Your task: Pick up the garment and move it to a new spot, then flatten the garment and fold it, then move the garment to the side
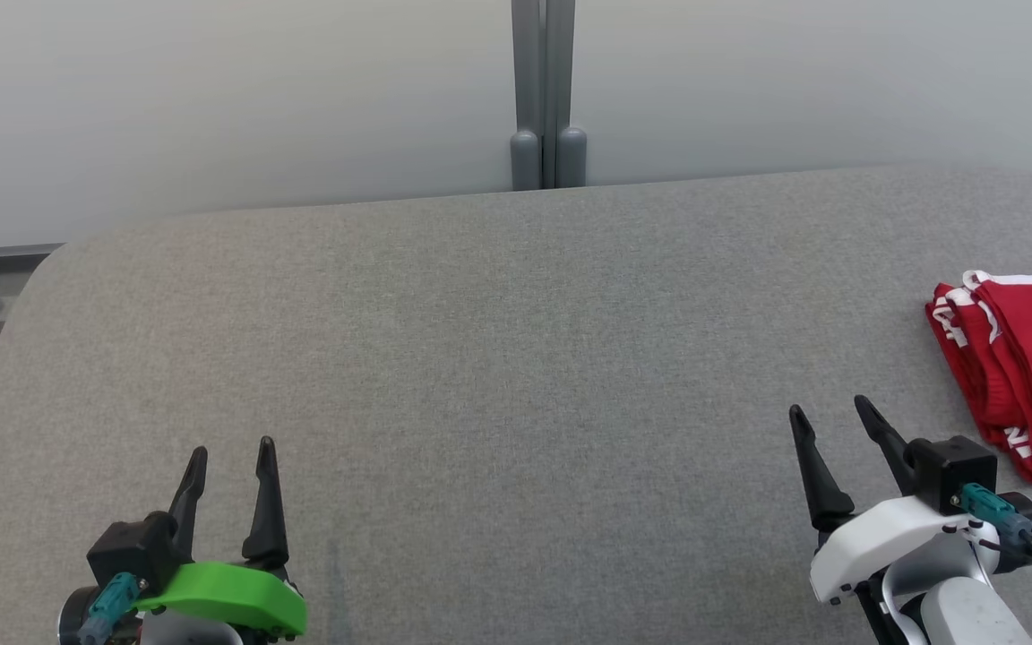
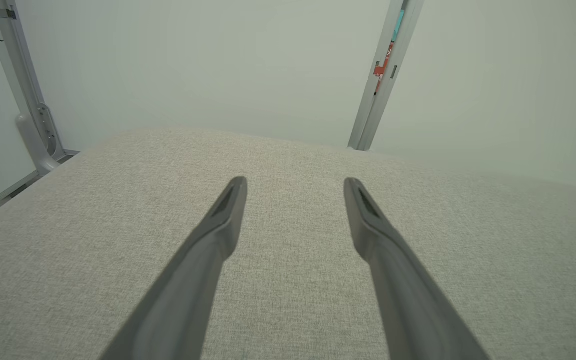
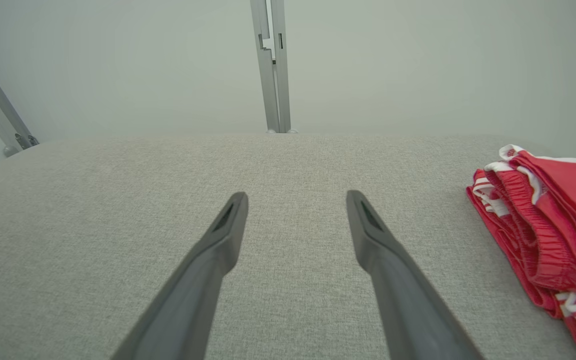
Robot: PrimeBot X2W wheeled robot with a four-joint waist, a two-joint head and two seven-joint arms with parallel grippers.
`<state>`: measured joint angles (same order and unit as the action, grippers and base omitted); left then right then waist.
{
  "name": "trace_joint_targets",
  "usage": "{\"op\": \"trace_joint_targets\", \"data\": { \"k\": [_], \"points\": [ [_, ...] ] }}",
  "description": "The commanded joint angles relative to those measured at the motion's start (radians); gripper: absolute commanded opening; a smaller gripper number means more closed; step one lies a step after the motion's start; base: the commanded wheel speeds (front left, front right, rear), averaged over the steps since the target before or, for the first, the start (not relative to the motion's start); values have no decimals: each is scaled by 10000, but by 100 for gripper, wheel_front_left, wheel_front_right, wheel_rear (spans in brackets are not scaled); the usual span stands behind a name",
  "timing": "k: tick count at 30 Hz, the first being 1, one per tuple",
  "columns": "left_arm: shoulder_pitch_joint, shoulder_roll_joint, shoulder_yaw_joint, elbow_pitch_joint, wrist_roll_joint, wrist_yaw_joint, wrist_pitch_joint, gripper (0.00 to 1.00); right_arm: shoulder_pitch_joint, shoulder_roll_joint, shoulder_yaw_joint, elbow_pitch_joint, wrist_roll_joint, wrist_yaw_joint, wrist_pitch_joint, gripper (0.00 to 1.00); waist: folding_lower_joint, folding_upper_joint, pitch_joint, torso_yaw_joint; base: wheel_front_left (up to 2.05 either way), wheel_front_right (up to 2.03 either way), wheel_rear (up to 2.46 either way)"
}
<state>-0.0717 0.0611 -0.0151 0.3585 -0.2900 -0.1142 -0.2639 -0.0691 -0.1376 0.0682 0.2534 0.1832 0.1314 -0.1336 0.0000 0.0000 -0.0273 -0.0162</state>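
Observation:
A red garment (image 1: pixel 1022 367) with white trim lies folded in a neat stack at the right edge of the grey table (image 1: pixel 498 358); the right wrist view has the garment (image 3: pixel 553 240) at its right side. My right gripper (image 1: pixel 834 410) stands open just left of and nearer than the garment, apart from it, with nothing between its fingers (image 3: pixel 218 245). At the lower left my left gripper (image 1: pixel 234 452) hovers open over bare cloth, its dark fingers (image 2: pixel 223 225) spread wide and holding nothing.
A pale wall with a grey upright post (image 1: pixel 545 94) runs behind the table's far edge. The table's rounded left corner (image 1: pixel 59 260) drops to a grey ledge. Another post (image 2: pixel 33 115) stands at the left in the left wrist view.

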Motion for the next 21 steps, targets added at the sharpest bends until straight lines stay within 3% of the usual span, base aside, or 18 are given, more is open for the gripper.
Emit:
{"op": "trace_joint_targets", "data": {
  "k": [1, 4, 5, 11, 21],
  "points": [
    [-109, 21, 24, -19, -25, -32, 3, 100, -135, 21, -24, 2, 59, -16, -56, 100, 0, 0, 7, 4, 0, 0, 0],
    [-89, 17, 21, 1, -67, -52, 3, 100, -115, 50, -29, -1, 67, -16, -64, 100, 0, 0, 22, 18, 0, 0, 0],
    [0, -2, 3, 6, -72, -4, 0, 0, -16, 27, -4, 0, 14, 0, -2, 0, 0, 0, 22, 17, 0, 0, 0],
    [256, -113, 6, 454, -210, -4, 54, 0, 313, 128, 21, 443, 151, 2, 66, 0, 0, 0, 28, 20, 0, 0, 0],
    [148, -110, 200, 249, -1953, -26, 572, 0, 199, 226, -245, 367, 2045, 0, 404, 0, 0, 0, 50, 31, 0, 0, 0]
  ]
}}
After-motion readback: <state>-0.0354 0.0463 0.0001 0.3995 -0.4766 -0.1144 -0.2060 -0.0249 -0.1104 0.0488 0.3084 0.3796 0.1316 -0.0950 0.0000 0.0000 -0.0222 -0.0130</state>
